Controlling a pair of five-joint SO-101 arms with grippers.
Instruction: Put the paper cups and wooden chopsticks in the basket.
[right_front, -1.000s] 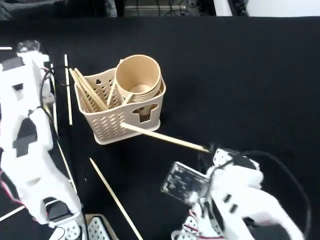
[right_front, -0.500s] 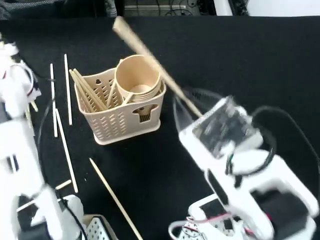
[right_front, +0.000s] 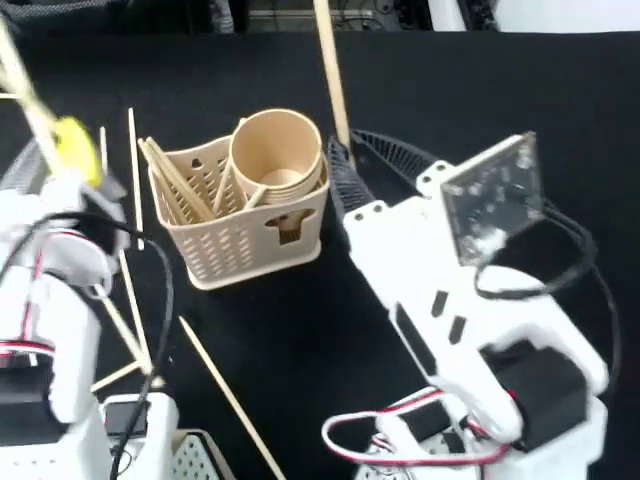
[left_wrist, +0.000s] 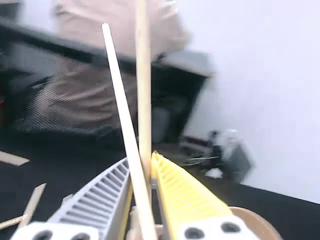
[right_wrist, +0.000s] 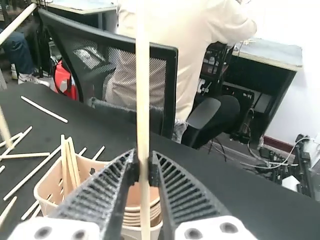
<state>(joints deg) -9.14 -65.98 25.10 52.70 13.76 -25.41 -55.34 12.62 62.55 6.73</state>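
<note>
A beige slotted basket (right_front: 235, 235) stands left of centre with stacked paper cups (right_front: 277, 150) and several wooden chopsticks (right_front: 175, 180) inside. My right gripper (right_front: 342, 158) hovers just right of the basket, shut on one chopstick (right_front: 330, 70) held nearly upright; its wrist view shows the stick (right_wrist: 142, 90) pinched between the black fingers (right_wrist: 107, 192) above the basket (right_wrist: 52, 187) and cups (right_wrist: 134, 206). My left gripper (right_front: 72, 150), with one yellow finger, is raised at the far left, shut on two chopsticks (left_wrist: 131, 115).
Loose chopsticks lie on the black table left of the basket (right_front: 135, 180) and in front of it (right_front: 230, 400). More lie scattered in the right wrist view (right_wrist: 44, 110). Both white arm bases occupy the near edge.
The right arm raised its already held chopstick from roughly level in front of the basket and swung it upright. The left arm rose from the table with two chopsticks in its grip.
</note>
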